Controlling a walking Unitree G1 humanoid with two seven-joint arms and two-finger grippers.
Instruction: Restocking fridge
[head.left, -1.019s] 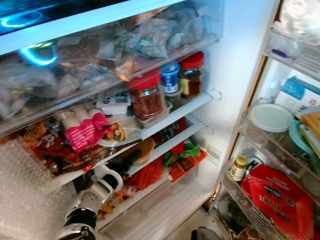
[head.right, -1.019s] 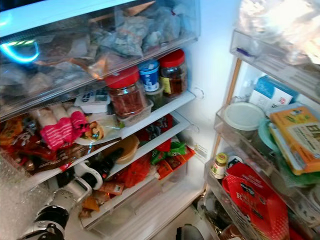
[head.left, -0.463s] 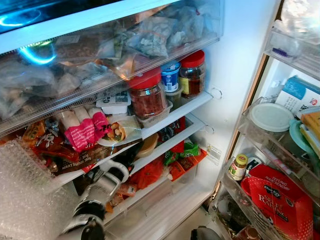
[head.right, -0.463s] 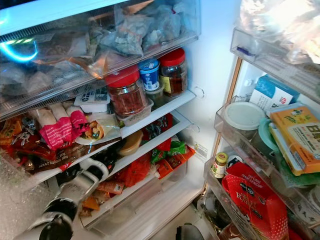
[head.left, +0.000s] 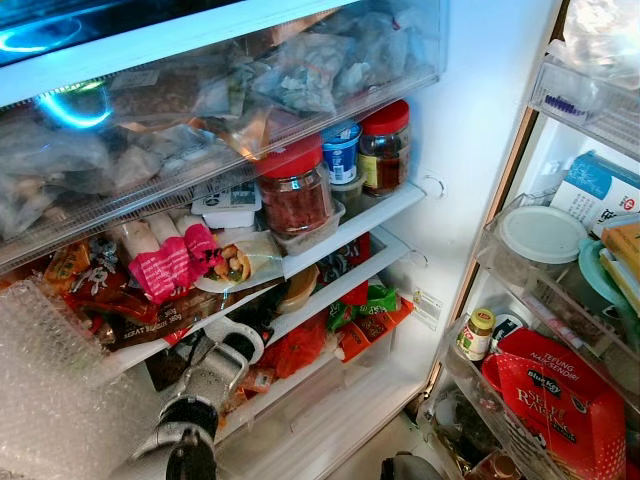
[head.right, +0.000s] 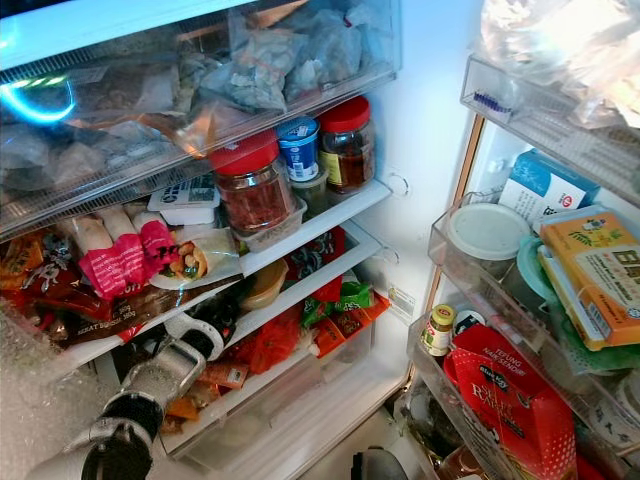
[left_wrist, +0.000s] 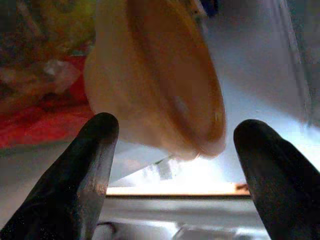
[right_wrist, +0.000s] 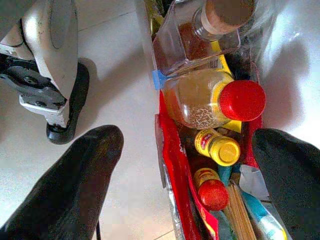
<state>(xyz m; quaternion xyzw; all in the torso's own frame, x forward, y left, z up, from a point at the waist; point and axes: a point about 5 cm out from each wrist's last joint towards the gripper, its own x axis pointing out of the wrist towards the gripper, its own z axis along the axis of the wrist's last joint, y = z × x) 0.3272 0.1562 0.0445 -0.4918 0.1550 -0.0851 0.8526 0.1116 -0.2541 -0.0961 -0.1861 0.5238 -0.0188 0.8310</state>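
A tan lidded container (head.left: 298, 288) stands upright on the fridge's lower shelf (head.left: 340, 285), partly hidden under the shelf above. My left arm (head.left: 205, 385) reaches up from the lower left into that shelf. In the left wrist view the left gripper (left_wrist: 176, 127) is open, and the container (left_wrist: 160, 75) sits just beyond its black fingertips (left_wrist: 100, 135), apart from them. The right gripper (right_wrist: 189, 140) is open and holds nothing. It hangs low over the floor beside a door bin of bottles (right_wrist: 220, 100).
Two red-lidded jars (head.left: 293, 190) and a blue tub (head.left: 340, 152) stand on the shelf above, near a pink packet (head.left: 170, 265). Red and orange snack packs (head.left: 300, 345) crowd the lower shelf. The door bins at the right hold a red bag (head.left: 560, 400) and a small jar (head.left: 477, 335). Bubble wrap (head.left: 50, 390) lies at the left.
My left arm has pushed further up and into the lower shelf. The tan container now sits deeper under the upper shelf, with less of it showing.
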